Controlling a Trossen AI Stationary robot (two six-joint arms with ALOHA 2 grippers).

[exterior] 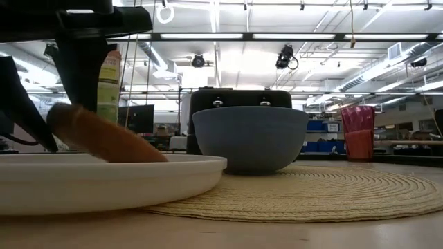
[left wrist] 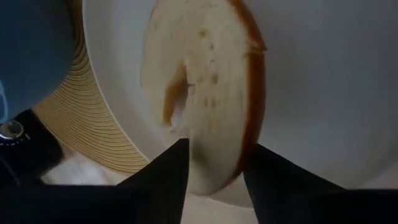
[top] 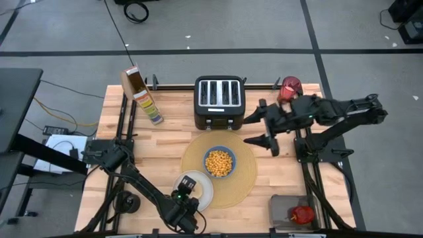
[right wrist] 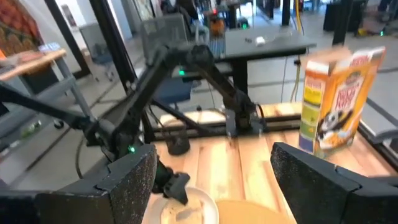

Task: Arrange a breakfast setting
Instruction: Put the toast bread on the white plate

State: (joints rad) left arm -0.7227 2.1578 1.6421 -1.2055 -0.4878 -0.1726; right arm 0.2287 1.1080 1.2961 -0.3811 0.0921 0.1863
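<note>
- Left gripper (left wrist: 214, 180) hovers over the white plate (top: 205, 192), which overlaps the placemat's (top: 248, 175) edge; its fingers straddle a bagel half (left wrist: 205, 87) lying on the plate, loosely, not pinching.
- Blue bowl (top: 219, 162), full of cereal, sits mid-placemat.
- Right gripper (top: 264, 139) hangs just off the placemat, beside the toaster (top: 218, 100), fingers spread and empty.
- Red cup (top: 289, 86) stands beyond the placemat, at the table's far edge.

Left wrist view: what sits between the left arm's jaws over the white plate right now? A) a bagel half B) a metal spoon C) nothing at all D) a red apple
A: a bagel half, pale cut face and browned crust, lies on the white plate, its edge between the left gripper jaws.
</note>
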